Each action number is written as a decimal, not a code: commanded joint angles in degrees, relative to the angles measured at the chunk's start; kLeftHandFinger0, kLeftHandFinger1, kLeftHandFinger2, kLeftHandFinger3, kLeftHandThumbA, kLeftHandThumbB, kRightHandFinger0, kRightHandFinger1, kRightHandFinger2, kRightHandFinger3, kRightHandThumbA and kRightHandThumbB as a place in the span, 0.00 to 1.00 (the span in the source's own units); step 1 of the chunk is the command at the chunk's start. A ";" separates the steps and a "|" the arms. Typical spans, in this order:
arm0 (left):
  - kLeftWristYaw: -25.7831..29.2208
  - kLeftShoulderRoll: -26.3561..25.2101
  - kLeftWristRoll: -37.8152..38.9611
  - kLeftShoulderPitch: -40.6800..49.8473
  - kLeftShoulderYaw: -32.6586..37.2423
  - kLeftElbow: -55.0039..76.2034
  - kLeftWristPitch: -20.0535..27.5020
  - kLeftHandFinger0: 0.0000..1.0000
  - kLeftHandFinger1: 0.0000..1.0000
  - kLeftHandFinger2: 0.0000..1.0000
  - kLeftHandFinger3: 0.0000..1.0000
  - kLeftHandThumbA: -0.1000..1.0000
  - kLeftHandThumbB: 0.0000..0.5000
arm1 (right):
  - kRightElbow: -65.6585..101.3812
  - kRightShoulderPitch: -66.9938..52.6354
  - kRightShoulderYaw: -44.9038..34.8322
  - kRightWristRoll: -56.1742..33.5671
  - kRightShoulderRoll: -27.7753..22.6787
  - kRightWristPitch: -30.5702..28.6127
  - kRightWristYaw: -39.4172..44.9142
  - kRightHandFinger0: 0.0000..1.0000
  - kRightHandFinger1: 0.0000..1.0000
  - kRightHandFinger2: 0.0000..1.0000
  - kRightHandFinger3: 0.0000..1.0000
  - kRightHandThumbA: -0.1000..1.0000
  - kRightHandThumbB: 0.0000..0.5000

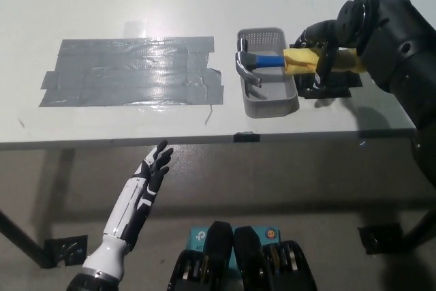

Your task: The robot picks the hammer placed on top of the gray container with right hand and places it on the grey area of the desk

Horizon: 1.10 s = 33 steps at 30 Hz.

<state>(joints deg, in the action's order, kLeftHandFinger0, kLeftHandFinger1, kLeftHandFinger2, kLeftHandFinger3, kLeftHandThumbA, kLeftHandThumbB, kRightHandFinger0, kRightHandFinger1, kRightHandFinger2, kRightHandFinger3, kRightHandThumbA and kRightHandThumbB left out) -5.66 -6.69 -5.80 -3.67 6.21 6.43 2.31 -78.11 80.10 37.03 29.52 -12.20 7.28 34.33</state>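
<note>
Head view is showing the hammer (pixel 272 60) lying across the top of the gray container (pixel 268 86), its steel head hanging over the container's left rim and its yellow-wrapped handle running out to the right; the long axis is lying roughly left to right. The black right hand (pixel 321 44) is curling down over that handle, though whether the fingers are gripping it cannot be told. A loose hold could be letting the heavy head swing down, or dragging the light container along on the lift. The white left hand (pixel 153 168) is hanging below the desk edge, fingers spread, well away from the grey taped area (pixel 129 73).
</note>
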 commanded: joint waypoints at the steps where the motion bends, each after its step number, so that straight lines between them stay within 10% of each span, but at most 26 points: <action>1: -0.96 -0.59 0.79 -0.96 -0.25 1.97 -0.20 1.00 1.00 1.00 1.00 0.97 0.15 | 0.53 1.32 -0.57 1.86 -0.13 -0.97 -10.58 1.00 1.00 1.00 1.00 0.83 0.70; 3: -1.01 -0.71 0.42 -0.92 -0.08 2.13 -0.21 1.00 1.00 1.00 1.00 0.97 0.14 | 0.64 0.27 -1.74 1.39 -0.09 -1.79 -16.73 0.78 0.98 1.00 1.00 0.51 0.55; 4: -1.05 -0.72 0.37 -1.00 -0.03 2.17 -0.32 1.00 1.00 1.00 1.00 0.97 0.14 | 1.06 -0.33 -1.79 1.79 -0.21 -3.00 -20.54 0.62 0.77 0.74 0.94 0.24 0.43; 5: -1.10 -0.75 0.42 -0.96 -0.04 2.40 -0.62 1.00 1.00 1.00 1.00 0.97 0.15 | 1.53 -0.90 -1.67 2.25 -0.31 -4.38 -23.66 0.37 0.57 0.68 0.92 0.10 0.52; 6: -1.26 -0.90 0.58 -0.89 -0.05 2.46 -0.50 1.00 1.00 1.00 1.00 0.97 0.14 | 2.30 -1.99 -1.46 3.00 -0.61 -6.85 -28.70 0.02 0.20 0.37 0.62 0.00 0.50; 7: -1.28 -0.87 0.71 -1.01 -0.07 2.20 -0.30 1.00 1.00 1.00 1.00 0.97 0.14 | 2.80 -2.94 -2.20 2.82 -0.71 -8.58 -33.76 0.00 0.07 0.27 0.32 0.00 0.42; 8: -1.23 -0.84 0.73 -1.13 -0.12 2.03 -0.29 1.00 1.00 1.00 1.00 0.97 0.15 | 2.72 -3.22 -2.81 2.25 -0.55 -8.98 -34.89 0.00 0.11 0.36 0.31 0.00 0.39; 10: -1.31 -0.93 0.61 -0.91 -0.04 2.25 -0.58 1.00 1.00 1.00 1.00 0.97 0.15 | 2.72 -4.38 -3.60 1.64 0.04 -9.94 -37.71 0.00 0.33 0.72 0.63 0.00 0.33; 12: -1.33 -0.80 0.48 -1.02 0.16 2.07 -0.66 1.00 1.00 1.00 1.00 0.97 0.16 | 2.81 -5.46 -3.87 1.60 0.34 -11.18 -40.01 0.00 0.40 0.81 0.79 0.00 0.32; 19: -1.81 -0.99 1.01 -1.22 0.19 2.38 -1.35 1.00 1.00 1.00 1.00 0.97 0.14 | 2.34 -7.03 -4.58 1.12 1.49 -13.16 -43.63 0.03 0.53 0.88 0.95 0.00 0.28; 33: -2.00 -1.49 1.22 -1.16 0.25 1.86 -1.08 1.00 1.00 1.00 1.00 0.96 0.10 | 2.79 -6.23 -9.26 -1.42 -0.13 -17.58 -48.01 0.00 0.43 0.81 0.85 0.00 0.22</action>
<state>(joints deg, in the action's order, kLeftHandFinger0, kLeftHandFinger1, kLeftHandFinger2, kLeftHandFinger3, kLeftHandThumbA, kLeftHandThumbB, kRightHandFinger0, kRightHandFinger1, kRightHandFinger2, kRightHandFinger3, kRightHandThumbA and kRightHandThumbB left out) -5.67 -7.09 -5.66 -3.71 6.22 6.27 0.85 -77.98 68.27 31.71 29.76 -11.76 -3.16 -0.21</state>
